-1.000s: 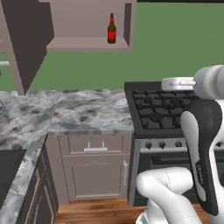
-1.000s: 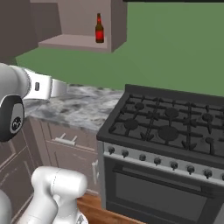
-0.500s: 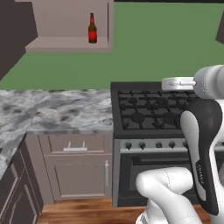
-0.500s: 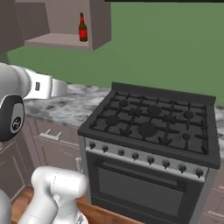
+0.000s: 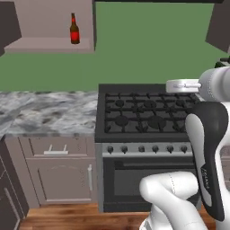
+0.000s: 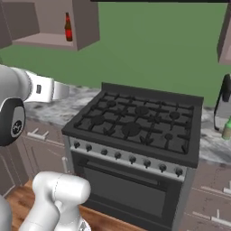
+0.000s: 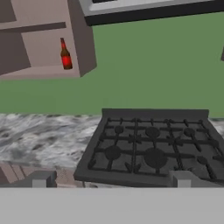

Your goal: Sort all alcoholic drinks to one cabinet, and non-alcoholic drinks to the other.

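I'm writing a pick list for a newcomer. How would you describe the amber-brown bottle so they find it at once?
Start at the black gas stove and look up and to its left, to the open wall cabinet above the marble counter. On its shelf stands the amber-brown bottle, upright, near the cabinet's right wall. It is small, long-necked and red-labelled, and alone on that shelf.

Your left base view looks forward and down from behind the arm's left, facing the stove (image 5: 148, 119) squarely, with the marble counter (image 5: 45, 112) to its left. Your right base view takes the same stove (image 6: 135, 126) at an angle from the right. Both catch the open wall cabinet (image 5: 49, 27) high on the far left. Your hand view sits nearer and lower, facing stove (image 7: 153, 148), counter and cabinet alike.
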